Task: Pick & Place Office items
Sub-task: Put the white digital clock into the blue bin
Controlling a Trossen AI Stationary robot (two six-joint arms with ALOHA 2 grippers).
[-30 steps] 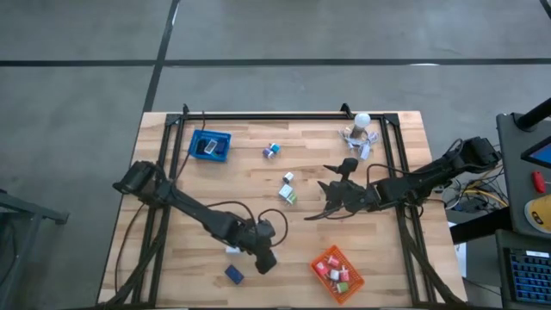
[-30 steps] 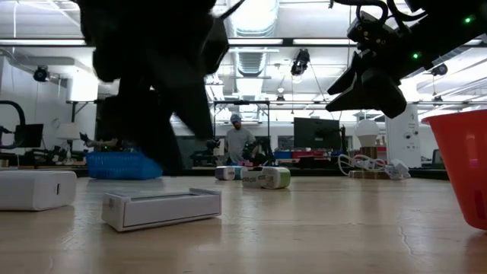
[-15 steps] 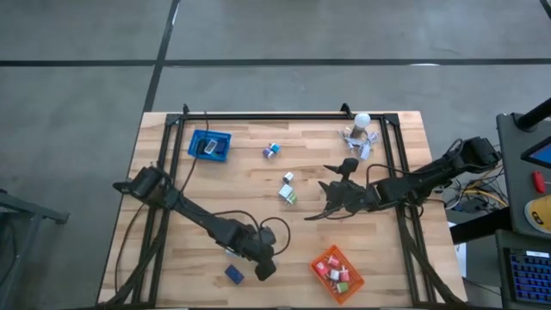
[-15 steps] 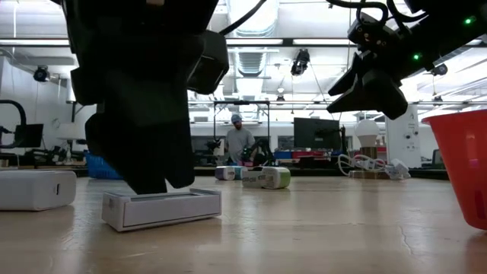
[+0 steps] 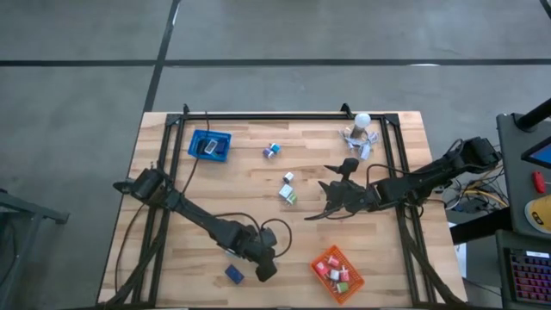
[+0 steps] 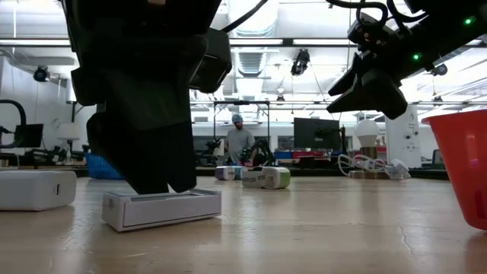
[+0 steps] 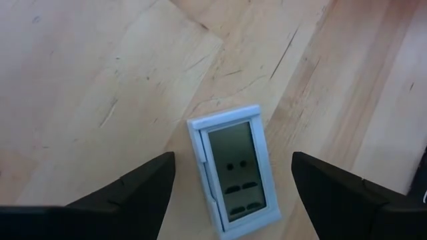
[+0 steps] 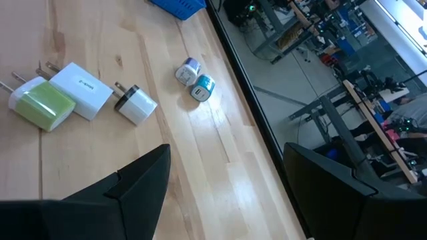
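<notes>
some items already lie in the orange basket (image 5: 337,272). the left pincer (image 7: 227,193), spread wide, straddles a white digital display device. the right pincer (image 8: 223,180) waits released over the bench (image 5: 258,181), several items left.

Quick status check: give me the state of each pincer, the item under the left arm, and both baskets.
left pincer: open, straddling the item
white flat box: lying flat on the table, not gripped
right pincer: open, raised above the table, empty
orange basket: holds several items
blue basket: holds several items
</notes>
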